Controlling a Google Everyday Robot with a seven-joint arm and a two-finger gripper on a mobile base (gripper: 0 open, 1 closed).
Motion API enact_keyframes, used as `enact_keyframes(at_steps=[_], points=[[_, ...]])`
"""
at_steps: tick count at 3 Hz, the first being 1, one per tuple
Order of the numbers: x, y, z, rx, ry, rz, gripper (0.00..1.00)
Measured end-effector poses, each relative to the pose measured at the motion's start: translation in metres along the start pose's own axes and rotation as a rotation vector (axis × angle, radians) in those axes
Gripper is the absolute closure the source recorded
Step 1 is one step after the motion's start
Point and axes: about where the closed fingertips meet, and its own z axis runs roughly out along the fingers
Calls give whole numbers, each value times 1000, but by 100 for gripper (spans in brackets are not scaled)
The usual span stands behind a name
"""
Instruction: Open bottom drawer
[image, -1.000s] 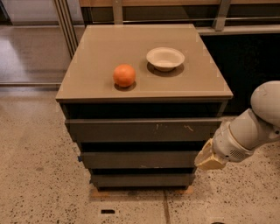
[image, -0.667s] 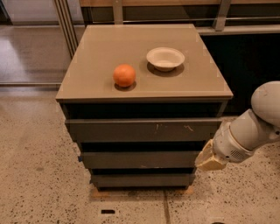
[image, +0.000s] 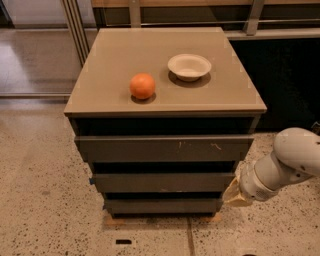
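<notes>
The bottom drawer (image: 162, 205) is the lowest, narrowest dark grey-brown front of the cabinet, a plain slab, closed. Above it are the middle front (image: 162, 182) with a blue bit at its left end and the widest top front (image: 165, 148) with white scuff marks. My gripper (image: 234, 195) comes in from the right on a white arm (image: 285, 165). Its tan tip is at the right end of the drawer stack, level with the gap between the middle and bottom fronts.
An orange (image: 142, 86) and a white bowl (image: 189, 66) sit on the cabinet top (image: 115, 55). Speckled floor lies in front and to the left. A dark wall panel stands at the right behind my arm. Metal frames stand at the back left.
</notes>
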Motion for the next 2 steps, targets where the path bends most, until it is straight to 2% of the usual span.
enact_keyframes(at_steps=[1, 2], points=[[28, -60, 64, 77, -33, -8, 100], [45, -105, 124, 107, -96, 7, 100]])
